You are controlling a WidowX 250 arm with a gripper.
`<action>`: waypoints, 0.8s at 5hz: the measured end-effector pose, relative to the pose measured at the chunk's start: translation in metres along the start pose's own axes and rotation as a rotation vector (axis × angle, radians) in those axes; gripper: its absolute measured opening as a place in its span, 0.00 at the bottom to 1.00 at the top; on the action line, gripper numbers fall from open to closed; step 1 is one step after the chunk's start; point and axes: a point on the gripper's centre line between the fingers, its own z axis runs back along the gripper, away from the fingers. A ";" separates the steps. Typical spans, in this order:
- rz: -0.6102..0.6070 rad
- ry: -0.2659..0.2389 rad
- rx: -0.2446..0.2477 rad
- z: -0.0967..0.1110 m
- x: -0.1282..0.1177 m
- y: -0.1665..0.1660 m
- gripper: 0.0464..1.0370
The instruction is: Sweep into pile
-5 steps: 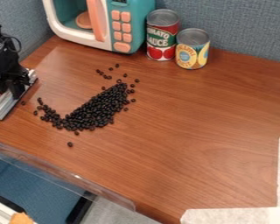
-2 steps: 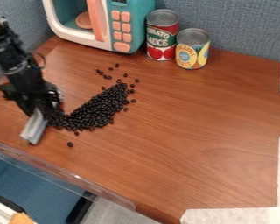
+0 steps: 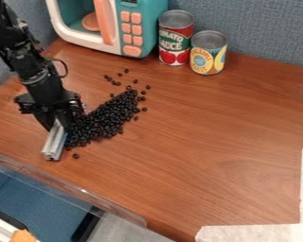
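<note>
Your gripper [image 3: 60,119] is at view left, closed on the bar [image 3: 55,142], which sits on the table [image 3: 211,156] right against the near-left end of the beans [image 3: 106,117]. You have beans in a slanting heap, strays around its far end, one stray [image 3: 76,156] near the bar's lower end.

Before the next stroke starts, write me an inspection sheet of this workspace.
Surface: brown wood-grain table, whitish tape along right and bottom.
Job's things: small black beans in a slanting heap, strays beyond its upper end; silver metal bar at its lower left end.
Clutter: red-labelled metal can, yellow-and-blue-labelled metal can, both upright.
Gripper: black, two-finger gripper, holding the bar.
Cables: black loop beside the arm.
Surroundings: teal-and-white toy microwave, blue-grey fabric partition.
</note>
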 end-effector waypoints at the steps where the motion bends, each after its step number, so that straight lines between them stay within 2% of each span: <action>1: 0.034 -0.002 -0.016 0.000 0.000 -0.004 0.32; 2: 0.040 0.021 -0.010 0.003 -0.001 -0.009 0.32; 4: 0.066 -0.048 0.019 0.046 0.025 0.011 0.32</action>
